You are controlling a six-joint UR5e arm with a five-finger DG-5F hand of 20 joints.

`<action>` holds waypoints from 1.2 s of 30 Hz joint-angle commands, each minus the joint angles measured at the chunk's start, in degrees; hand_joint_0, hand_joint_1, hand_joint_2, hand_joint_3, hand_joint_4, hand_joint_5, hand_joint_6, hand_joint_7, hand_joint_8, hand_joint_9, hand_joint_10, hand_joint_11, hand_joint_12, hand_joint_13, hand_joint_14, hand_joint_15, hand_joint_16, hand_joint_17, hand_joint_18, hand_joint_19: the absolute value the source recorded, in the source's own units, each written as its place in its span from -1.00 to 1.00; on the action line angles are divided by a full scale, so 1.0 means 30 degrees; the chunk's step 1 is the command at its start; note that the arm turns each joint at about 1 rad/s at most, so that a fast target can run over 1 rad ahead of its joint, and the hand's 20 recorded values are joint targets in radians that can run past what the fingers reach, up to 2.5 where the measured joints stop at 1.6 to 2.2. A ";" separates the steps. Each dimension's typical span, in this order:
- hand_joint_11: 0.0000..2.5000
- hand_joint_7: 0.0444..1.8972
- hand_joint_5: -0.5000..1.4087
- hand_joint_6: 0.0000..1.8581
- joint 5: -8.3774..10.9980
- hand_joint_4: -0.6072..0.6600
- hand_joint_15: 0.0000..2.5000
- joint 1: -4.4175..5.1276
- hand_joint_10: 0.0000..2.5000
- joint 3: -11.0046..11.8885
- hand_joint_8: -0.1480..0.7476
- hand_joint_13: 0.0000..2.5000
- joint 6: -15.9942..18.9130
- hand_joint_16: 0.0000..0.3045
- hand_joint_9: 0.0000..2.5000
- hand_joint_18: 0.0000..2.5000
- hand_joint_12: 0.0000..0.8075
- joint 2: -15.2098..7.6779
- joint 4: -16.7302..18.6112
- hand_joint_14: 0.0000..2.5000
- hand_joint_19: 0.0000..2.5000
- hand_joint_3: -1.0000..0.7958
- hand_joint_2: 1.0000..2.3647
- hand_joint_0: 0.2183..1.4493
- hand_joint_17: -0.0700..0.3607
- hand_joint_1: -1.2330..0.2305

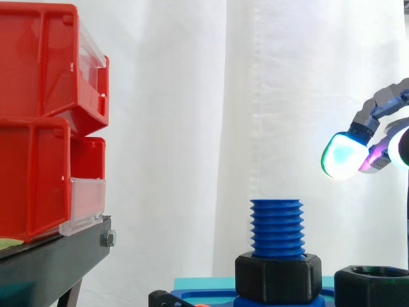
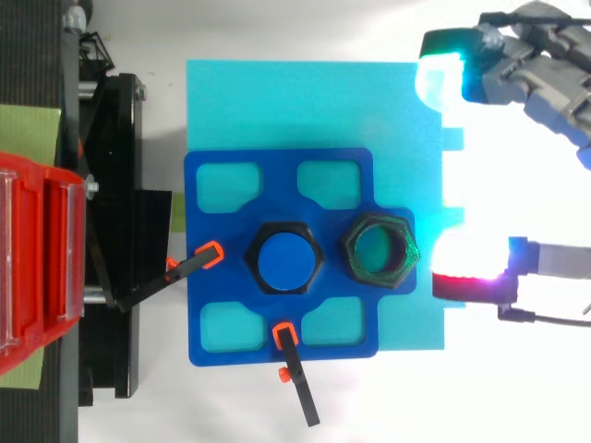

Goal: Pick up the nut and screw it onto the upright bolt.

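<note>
You see a matt blue plastic bolt (image 1: 276,227) with a ridged thread, your loose nut (image 1: 374,291) in matt black plastic, glossy red plastic bins (image 1: 38,128) with clear plastic fronts (image 1: 86,203), a white cloth curtain (image 1: 192,128), a smooth matt cyan sheet (image 2: 277,101)

Two black nuts (image 1: 278,276) (image 2: 379,280), one blue bolt (image 1: 276,227), two red bins (image 1: 38,57) (image 1: 32,179), two clamps (image 2: 189,266) (image 2: 297,374)

The bolt (image 2: 283,259) stands mid-frame on the plate (image 2: 277,185), the nut (image 2: 379,250) just right of it, the hand (image 2: 545,78) farther right, seemingly clear; bins (image 2: 32,249) far left.
</note>
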 commanded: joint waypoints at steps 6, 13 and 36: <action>-1.00 -0.26 -0.70 -0.46 0.0215 0.27 -1.00 0.0502 -1.00 0.0001 -0.11 -0.67 0.0055 -0.76 -0.70 -0.91 -0.22 -0.0371 0.0399 -1.00 -1.00 -0.44 -1.00 -0.66 -0.30 0.00; -1.00 -0.26 -0.71 -0.46 0.0713 0.26 -1.00 0.0883 -1.00 0.0001 -0.10 -0.67 -0.0004 -0.75 -0.70 -0.92 -0.20 -0.0635 0.1161 -1.00 -1.00 -0.44 -1.00 -0.69 -0.27 -0.02; -1.00 -0.22 -0.73 -0.46 0.3701 0.32 -1.00 0.1909 -1.00 -0.0029 -0.07 -0.73 -0.0238 -0.66 -0.76 -0.92 -0.06 -0.1689 0.2889 -1.00 -1.00 -0.44 -1.00 -0.78 -0.13 -0.25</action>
